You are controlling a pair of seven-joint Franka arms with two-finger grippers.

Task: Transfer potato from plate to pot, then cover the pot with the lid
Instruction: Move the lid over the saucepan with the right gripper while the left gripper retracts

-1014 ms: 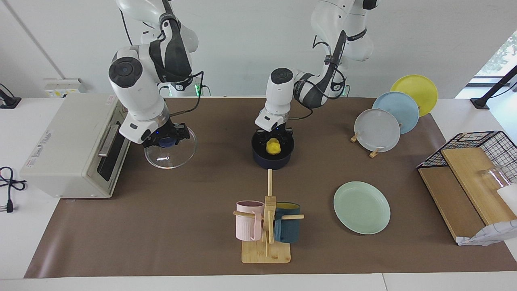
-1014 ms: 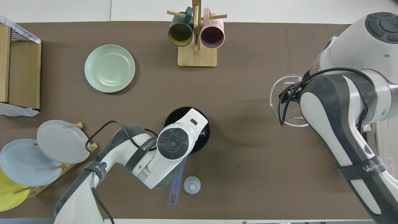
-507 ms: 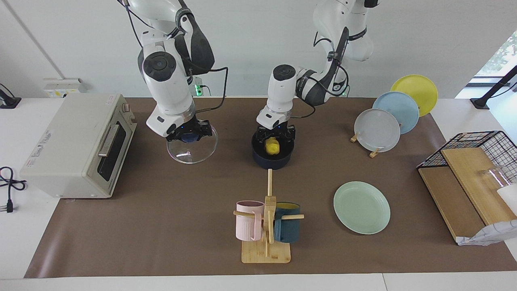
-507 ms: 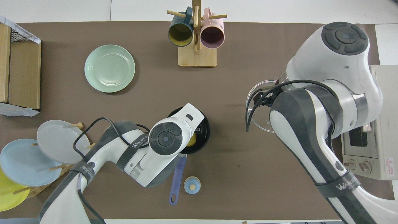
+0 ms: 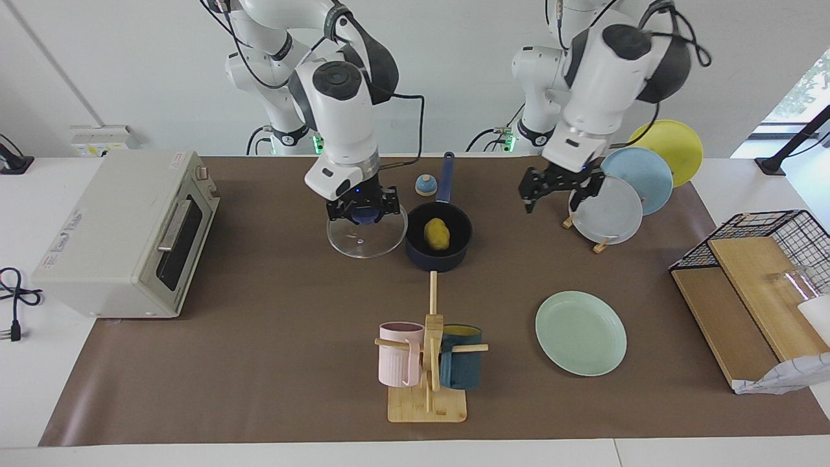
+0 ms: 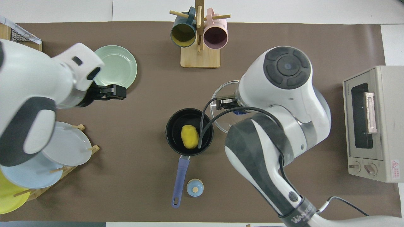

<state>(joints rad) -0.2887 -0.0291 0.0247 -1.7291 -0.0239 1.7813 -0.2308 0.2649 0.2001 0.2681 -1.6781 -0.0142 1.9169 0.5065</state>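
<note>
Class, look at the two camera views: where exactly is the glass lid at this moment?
In the facing view the lid hangs by its knob from the right end effector, beside the pot on the toaster oven's side, not yet over it.

One potato [image 5: 437,234]; one pot [image 5: 438,258]; one lid [image 5: 367,241]; one green plate [image 5: 580,333]; three upright plates, white [image 5: 607,211], blue [image 5: 642,174], yellow [image 5: 674,141]; two mugs, pink [image 5: 399,354] and teal [image 5: 462,367], on one rack [image 5: 428,402]; one knob [image 5: 425,185]; one oven [image 5: 123,232]; one basket [image 5: 771,227]; two arms, each with one end effector, right [image 5: 362,206] and left [image 5: 561,188].
</note>
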